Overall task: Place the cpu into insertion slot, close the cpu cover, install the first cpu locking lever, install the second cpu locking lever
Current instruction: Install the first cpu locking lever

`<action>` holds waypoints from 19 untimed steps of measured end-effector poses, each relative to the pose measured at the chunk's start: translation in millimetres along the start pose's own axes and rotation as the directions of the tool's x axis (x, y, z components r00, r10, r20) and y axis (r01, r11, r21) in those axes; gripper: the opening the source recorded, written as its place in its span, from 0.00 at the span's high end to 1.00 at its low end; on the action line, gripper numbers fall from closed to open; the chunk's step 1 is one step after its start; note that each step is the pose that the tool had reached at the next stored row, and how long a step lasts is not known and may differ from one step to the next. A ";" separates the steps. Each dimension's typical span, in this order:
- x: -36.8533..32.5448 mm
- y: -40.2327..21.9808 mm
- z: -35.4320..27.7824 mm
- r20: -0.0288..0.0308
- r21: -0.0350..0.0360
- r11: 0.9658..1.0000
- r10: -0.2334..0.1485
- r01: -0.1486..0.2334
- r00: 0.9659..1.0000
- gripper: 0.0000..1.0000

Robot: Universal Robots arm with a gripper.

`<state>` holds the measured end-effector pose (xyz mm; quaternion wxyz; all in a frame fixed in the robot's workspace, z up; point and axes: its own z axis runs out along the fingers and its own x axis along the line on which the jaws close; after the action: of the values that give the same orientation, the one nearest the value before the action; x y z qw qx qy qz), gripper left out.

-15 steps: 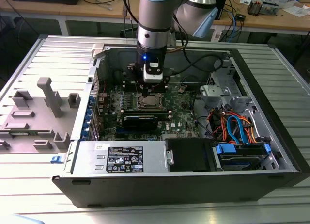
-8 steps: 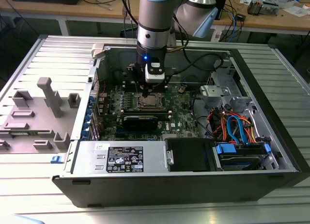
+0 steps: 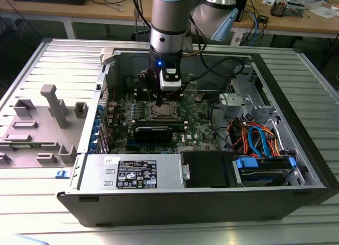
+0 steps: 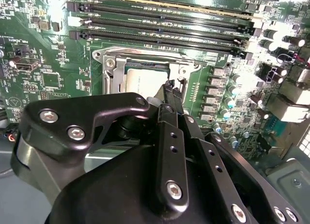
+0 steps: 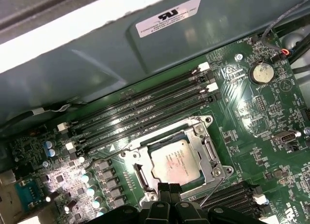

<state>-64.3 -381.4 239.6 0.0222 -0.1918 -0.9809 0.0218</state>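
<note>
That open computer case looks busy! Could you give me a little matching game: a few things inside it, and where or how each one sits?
Things:
1. square silvery-tan cpu
2. silvery-grey metal cpu cover
3. round silver coin battery
4. black gripper

States:
A. on the green board, away from the socket
B. lying in the insertion slot
C. closed around the chip
D. poised at the socket's edge

Pairs: 1-B, 2-C, 3-A, 4-D

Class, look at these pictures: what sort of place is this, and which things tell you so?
Probably a robotics lab or workshop: an open computer case lies on a metal table, a robot arm reaches into it, and cluttered workbenches stand behind.
</note>
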 end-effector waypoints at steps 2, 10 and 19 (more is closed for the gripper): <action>0.0 0.0 0.0 0.000 0.000 1.000 -0.008 0.008 1.000 0.89; 0.0 0.0 0.0 0.002 0.002 0.999 -0.047 0.047 0.999 0.89; 0.0 0.0 0.0 0.005 0.003 0.995 -0.098 0.098 0.995 0.89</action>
<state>-64.3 -381.4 239.6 0.0212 -0.1433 -0.9892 0.0225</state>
